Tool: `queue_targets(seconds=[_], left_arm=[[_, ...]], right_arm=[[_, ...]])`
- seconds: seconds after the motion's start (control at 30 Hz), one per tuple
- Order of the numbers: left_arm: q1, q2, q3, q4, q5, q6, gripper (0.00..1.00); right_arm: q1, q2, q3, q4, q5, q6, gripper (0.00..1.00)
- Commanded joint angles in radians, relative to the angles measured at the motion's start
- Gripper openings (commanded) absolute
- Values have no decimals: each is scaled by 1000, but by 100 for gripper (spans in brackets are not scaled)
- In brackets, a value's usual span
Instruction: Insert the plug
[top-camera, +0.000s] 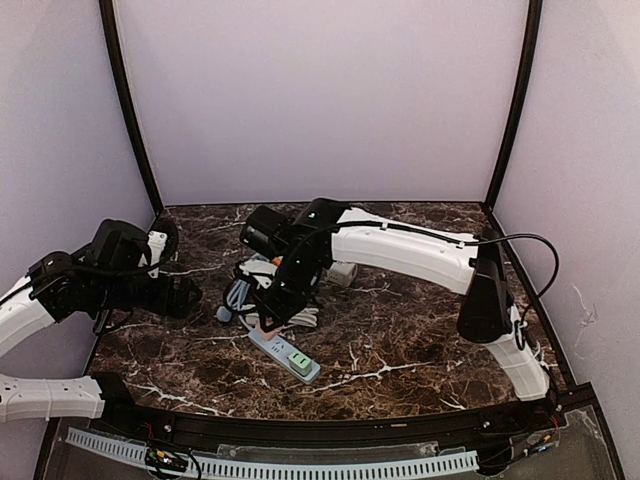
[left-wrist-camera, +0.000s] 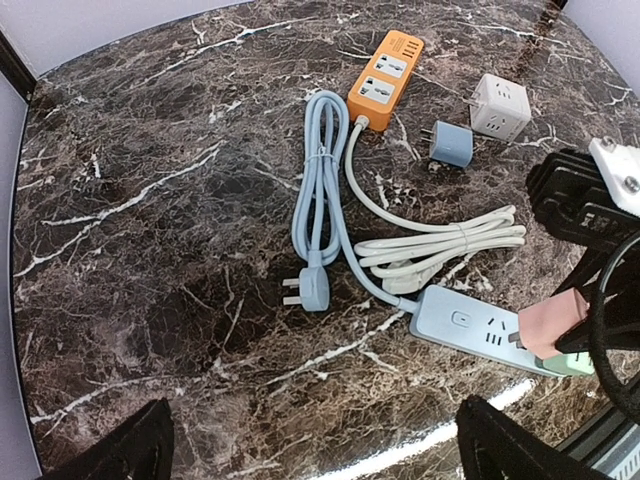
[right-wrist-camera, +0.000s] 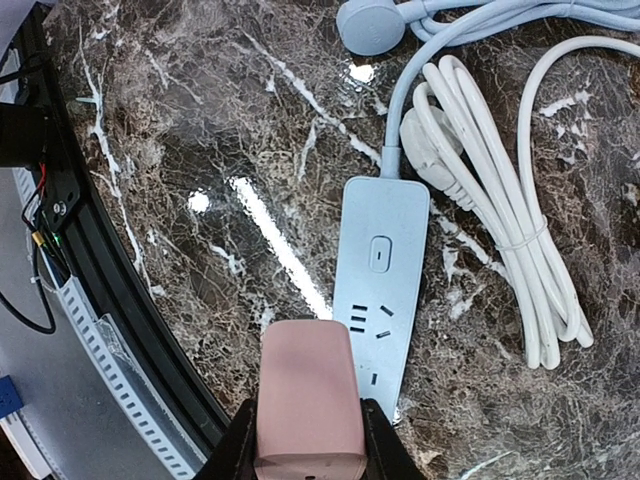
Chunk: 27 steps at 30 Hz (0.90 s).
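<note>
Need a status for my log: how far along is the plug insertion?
Done: the right gripper is shut on the pink plug. In hand: it holds the plug over the free end of the grey power strip, which already has a green plug in it. Left: seating the plug; whether it already touches a socket is hidden. The left gripper is open, holding nothing.

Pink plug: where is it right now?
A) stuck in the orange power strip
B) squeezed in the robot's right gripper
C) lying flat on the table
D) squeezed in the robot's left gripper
B: the right wrist view shows the pink plug pinched between the two black fingers of the right gripper, at the socket end of the pale blue power strip.
</note>
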Motion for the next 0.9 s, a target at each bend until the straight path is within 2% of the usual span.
queue_targets(seconds=[0.0, 0.87], left_arm=[[2, -19, -23, 8, -20, 13, 99], [2, -15, -22, 8, -23, 19, 99]], right_arm=[[4, 46, 38, -51, 32, -47, 0], [5, 127, 21, -64, 60, -80, 0]])
